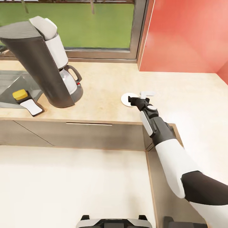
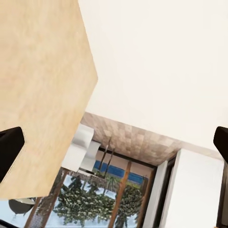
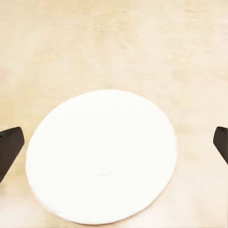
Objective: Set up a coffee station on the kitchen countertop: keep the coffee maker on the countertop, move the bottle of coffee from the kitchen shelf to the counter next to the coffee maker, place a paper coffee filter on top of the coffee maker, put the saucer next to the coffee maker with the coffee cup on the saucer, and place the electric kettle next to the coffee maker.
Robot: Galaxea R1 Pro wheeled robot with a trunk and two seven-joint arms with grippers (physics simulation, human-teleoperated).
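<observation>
The dark grey coffee maker (image 1: 44, 69) stands on the kitchen countertop (image 1: 104, 82) at the left, its carafe in place. On its top lies a white cone-like piece (image 1: 44, 25), apparently the paper coffee filter. The white saucer (image 1: 125, 97) lies flat on the counter to its right. My right gripper (image 1: 131, 100) hovers directly over the saucer (image 3: 102, 156), open, its fingertips (image 3: 9, 147) spread wider than the plate. My left gripper (image 2: 114, 142) is open and holds nothing.
A sink (image 1: 12, 85) with the yellow-lidded bottle of coffee beside it sits left of the coffee maker. A window (image 1: 95, 28) runs behind the counter and a red wall (image 1: 190, 34) stands at the right. The counter continues along the right side.
</observation>
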